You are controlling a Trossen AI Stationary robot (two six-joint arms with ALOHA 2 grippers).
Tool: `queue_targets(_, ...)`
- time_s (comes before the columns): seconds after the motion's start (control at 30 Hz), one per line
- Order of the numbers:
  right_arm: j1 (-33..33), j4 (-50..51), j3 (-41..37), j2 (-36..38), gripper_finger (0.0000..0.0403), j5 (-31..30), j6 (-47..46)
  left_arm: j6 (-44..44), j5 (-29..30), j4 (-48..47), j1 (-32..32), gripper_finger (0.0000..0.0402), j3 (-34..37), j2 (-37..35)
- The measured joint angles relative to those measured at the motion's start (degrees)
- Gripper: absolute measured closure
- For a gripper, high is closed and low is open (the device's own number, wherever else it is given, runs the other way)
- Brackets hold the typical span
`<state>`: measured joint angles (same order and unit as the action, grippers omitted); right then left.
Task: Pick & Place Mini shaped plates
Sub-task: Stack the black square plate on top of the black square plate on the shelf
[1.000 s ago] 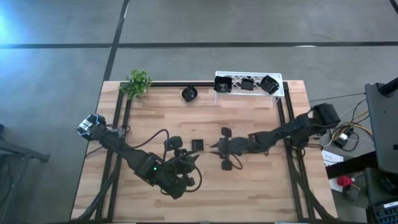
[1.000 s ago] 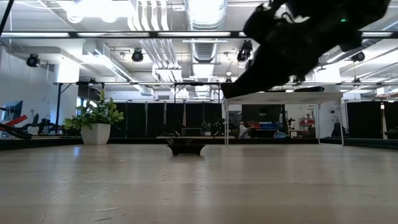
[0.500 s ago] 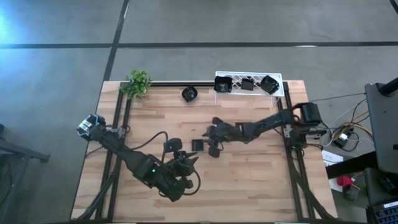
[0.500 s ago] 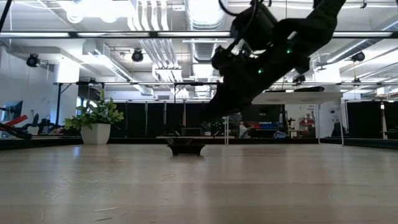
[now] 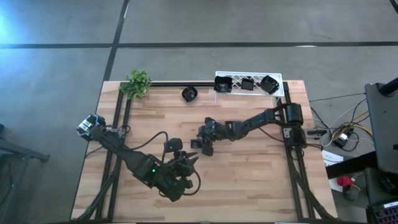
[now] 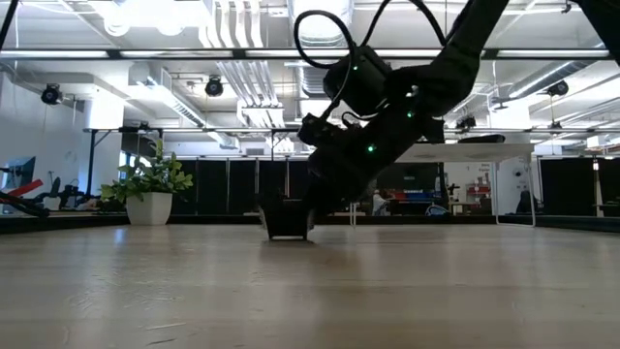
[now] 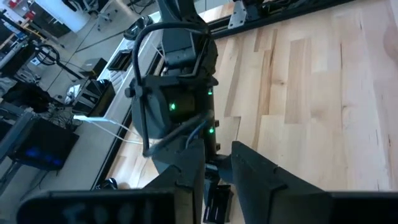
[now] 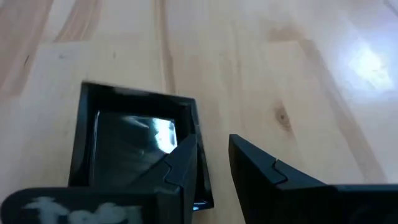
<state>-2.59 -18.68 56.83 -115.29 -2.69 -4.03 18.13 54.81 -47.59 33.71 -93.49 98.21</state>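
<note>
The square mini plate lies flat on the bare wood near the middle of the table, and it now has the right gripper at it. Half a second ago that gripper was still a little to the plate's right; a second ago it was farther right again, so the right arm has swept leftward across the table and come down. In the right wrist view the plate shows as a shallow black square with a raised glossy rim, and one finger stands over its near wall while the other finger is outside on the wood, so the jaws straddle that rim with a narrow gap left between them. They look to be narrowing, yet the plate is still sitting on the table and I would not call it gripped. The low view shows the same: the gripper low over the plate.

The task is therefore at the grasp, with lift and carry still ahead. Three dark plates already sit in the white lattice rack at the far edge, and one more lies beside it.

The left gripper waits nearer the front, part open and empty.
</note>
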Motion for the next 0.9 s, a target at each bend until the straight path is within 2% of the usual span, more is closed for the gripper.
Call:
queue_targets(0.13, 0.1, 4.5, 1.1, 0.1, 0.0319, 0.2, 0.9, -0.1, 0.0, 0.0, 0.0, 0.0324, 0.0, 0.0)
queue_targets(0.5, 0.1, 6.3, 0.8, 4.0, 0.0317, 0.2, -0.6, -0.4, 0.0, -0.2, 0.0, 0.0324, 0.0, 0.0)
queue_targets(0.73, 0.1, 6.5, 0.5, 4.1, 0.0323, 0.2, -9.5, -0.2, 0.0, -0.2, 0.0, 0.0324, 0.0, 0.0)
queue_targets(0.9, 0.1, 6.4, 0.4, 3.5, 0.0321, 0.2, -12.4, -0.2, 0.0, -0.2, 0.0, 0.0324, 0.0, 0.0)
